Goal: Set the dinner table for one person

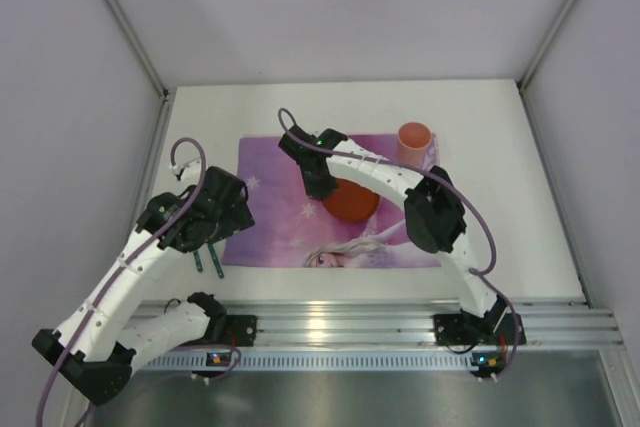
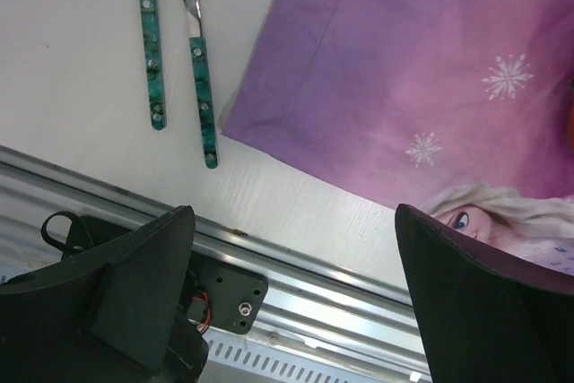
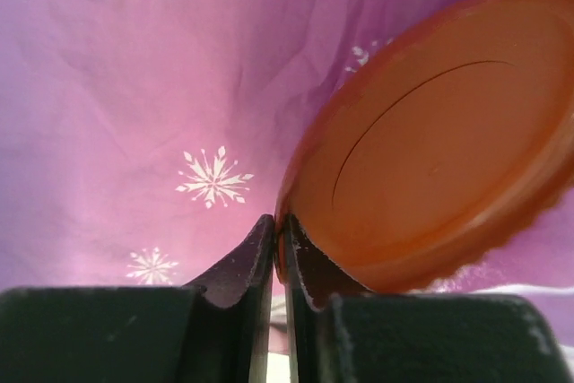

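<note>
Dinner table (image 1: 500, 197): matte white, spread beneath both grippers, ribbed rail along the near edge.
Placemat (image 1: 275, 177): purple with snowflakes, directly under the right gripper and to the right of the left gripper.
Plate (image 3: 439, 132): orange, round, over the placemat's middle, its rim between the right gripper's fingers.
Right gripper (image 3: 280, 230): clenched on the plate's rim.
Left gripper (image 2: 291, 217): fingers spread wide, holding nothing, above the table's near-left area.
Cup (image 1: 414, 142): orange, upright, beyond and to the right of the right gripper.
Fork (image 2: 199, 69): teal handle, below and slightly left of the left gripper, just beside the placemat.
Knife (image 2: 151, 51): teal handle, just left of the fork.
</note>
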`<state>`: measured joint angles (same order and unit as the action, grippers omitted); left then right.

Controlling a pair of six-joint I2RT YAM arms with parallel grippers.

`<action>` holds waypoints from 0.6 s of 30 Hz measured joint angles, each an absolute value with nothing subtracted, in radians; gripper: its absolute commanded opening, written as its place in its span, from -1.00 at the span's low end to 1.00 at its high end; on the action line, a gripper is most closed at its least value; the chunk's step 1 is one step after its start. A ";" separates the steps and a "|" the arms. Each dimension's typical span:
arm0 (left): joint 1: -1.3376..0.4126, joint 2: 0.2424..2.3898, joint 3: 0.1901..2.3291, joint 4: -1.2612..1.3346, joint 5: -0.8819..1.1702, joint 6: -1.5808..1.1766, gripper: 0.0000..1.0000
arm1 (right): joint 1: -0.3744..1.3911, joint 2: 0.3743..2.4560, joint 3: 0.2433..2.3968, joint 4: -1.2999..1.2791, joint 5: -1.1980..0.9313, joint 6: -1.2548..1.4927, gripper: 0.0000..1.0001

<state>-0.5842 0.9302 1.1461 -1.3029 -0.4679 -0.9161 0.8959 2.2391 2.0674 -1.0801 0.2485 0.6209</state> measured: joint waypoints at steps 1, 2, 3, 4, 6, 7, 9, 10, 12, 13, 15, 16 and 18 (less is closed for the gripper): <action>-0.579 0.940 1.137 -1.311 -0.467 -0.922 0.97 | 0.896 2.244 2.048 -1.063 0.236 0.613 -0.39; -0.572 0.947 1.133 -1.313 -0.467 -0.924 0.97 | 0.896 2.254 2.025 -1.042 0.218 0.605 -0.16; -0.559 0.956 1.131 -1.315 -0.465 -0.923 0.97 | 0.896 2.259 2.006 -1.024 0.205 0.595 0.05; -0.547 0.965 1.130 -1.314 -0.465 -0.921 0.97 | 0.896 2.264 1.984 -1.005 0.186 0.583 0.31; -0.507 0.985 1.128 -1.310 -0.461 -0.908 0.97 | 0.896 2.269 1.951 -0.978 0.162 0.562 0.44; -0.482 0.997 1.127 -1.307 -0.458 -0.897 0.97 | 0.896 2.268 1.938 -0.970 0.154 0.554 0.47; -0.404 1.026 1.126 -1.293 -0.442 -0.862 0.97 | 0.894 2.259 1.920 -0.953 0.141 0.546 0.49; -0.370 1.037 1.126 -1.284 -0.435 -0.847 0.97 | 0.893 2.247 1.904 -0.945 0.133 0.543 0.50; -0.286 1.057 1.126 -1.257 -0.421 -0.805 0.97 | 0.889 2.209 1.880 -0.943 0.117 0.541 0.50; -0.234 1.066 1.125 -1.239 -0.410 -0.776 0.97 | 0.887 2.180 1.867 -0.942 0.105 0.540 0.51; -0.152 1.081 1.114 -1.201 -0.388 -0.724 0.97 | 0.879 2.110 1.850 -0.941 0.086 0.538 0.51; -0.106 1.090 1.101 -1.177 -0.375 -0.693 0.97 | 0.873 2.072 1.840 -0.935 0.076 0.535 0.51; -0.018 1.116 1.061 -1.124 -0.338 -0.632 0.97 | 0.856 1.977 1.816 -0.926 0.057 0.531 0.50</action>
